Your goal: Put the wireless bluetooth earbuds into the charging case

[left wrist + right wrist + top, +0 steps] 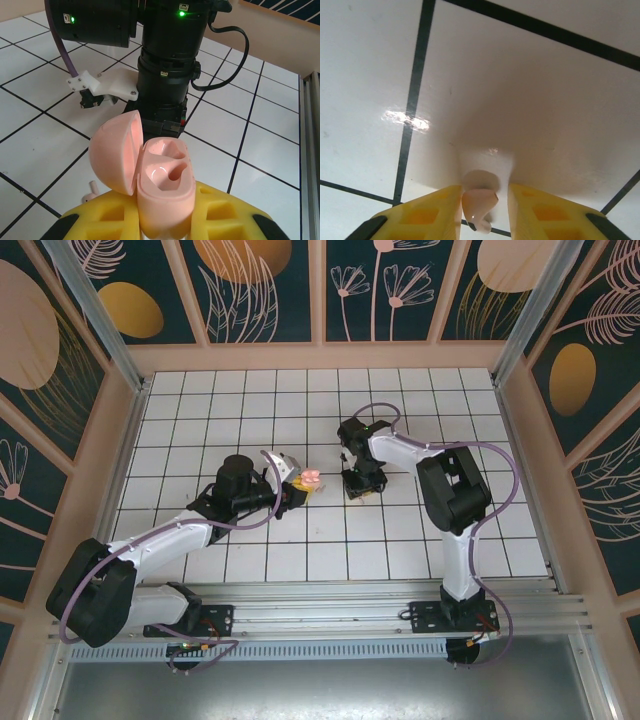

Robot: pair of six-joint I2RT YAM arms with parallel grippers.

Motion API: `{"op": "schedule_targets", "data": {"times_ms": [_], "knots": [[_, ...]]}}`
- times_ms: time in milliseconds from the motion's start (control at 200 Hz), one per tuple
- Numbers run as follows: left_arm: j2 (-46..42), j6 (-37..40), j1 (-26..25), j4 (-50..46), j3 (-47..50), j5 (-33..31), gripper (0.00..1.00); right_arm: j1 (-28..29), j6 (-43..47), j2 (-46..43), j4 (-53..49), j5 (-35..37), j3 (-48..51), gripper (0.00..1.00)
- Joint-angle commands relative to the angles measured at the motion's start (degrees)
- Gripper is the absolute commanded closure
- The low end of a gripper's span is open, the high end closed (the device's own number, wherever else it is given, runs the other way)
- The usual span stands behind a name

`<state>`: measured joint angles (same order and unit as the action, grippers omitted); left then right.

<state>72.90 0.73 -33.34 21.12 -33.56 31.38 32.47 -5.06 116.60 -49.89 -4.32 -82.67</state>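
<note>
**Item 1: charging case** [165,192]. Pale pink, with the lid hinged open to the left and the wells seen empty. It is held clear of the tiles, left of centre, by the left gripper [165,222]. The yellow jaws are closed firmly on its lower body.

**Item 2: earbud** [478,202]. A pale, curved piece lying on a white tile near the case, to its right, directly under the right gripper [484,212]. The jaws stand narrowly apart, one on either side of it. A sliver of space is seen at the right-hand finger, so a firm hold cannot be confirmed.

**Item 3: second earbud** [91,186], apparently. A tiny pale piece lying on the tile below the case's lid.

**Handling note.** Closing on the earbud is judged to be the step in hand.
- The piece should be centred between the pads.
- The squeeze should be finished gently, so that the smooth shape is not squirted out sideways.
- The lift should be delayed until both pads are seated.
- The case should be held steady, with its mouth presented.
</note>
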Motion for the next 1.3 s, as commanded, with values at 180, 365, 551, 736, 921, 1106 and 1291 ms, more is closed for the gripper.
{"op": "schedule_targets", "data": {"times_ms": [180, 365, 551, 736, 921, 1106, 1291], "knots": [[-1.3, -0.6, -0.3, -0.3, -0.6, -0.3, 0.86, 0.7, -1.8, -1.2, 0.2, 0.5, 2.5, 0.74], [-1.2, -0.7, -0.2, 0.1, -0.6, -0.5, 0.87, 0.2, -3.9, -5.3, 3.6, -0.8, 4.8, 0.78], [-1.2, -0.7, -0.2, 0.4, -0.7, -0.8, 0.87, -0.8, -6.7, -9.8, 8.3, -2.7, 7.4, 0.82], [-0.8, -1.2, -0.3, 2.6, -0.2, -0.9, 0.87, -0.8, -10.4, -15.4, 13.2, -3.0, 9.8, 0.82], [0.8, -3.0, -0.3, 8.8, 1.1, -0.2, 0.89, -0.7, -17.8, -25.1, 27.4, -6.8, 15.8, 0.82], [1.6, -1.3, -0.4, 13.5, 2.0, -0.1, 0.9, 2.5, -19.7, -33.0, 33.8, -8.4, 17.3, 0.81], [1.4, 3.2, -1.0, 16.9, 3.2, -2.3, 0.9, 6.1, -21.8, -39.7, 36.2, -4.4, 18.8, 0.81]]}}
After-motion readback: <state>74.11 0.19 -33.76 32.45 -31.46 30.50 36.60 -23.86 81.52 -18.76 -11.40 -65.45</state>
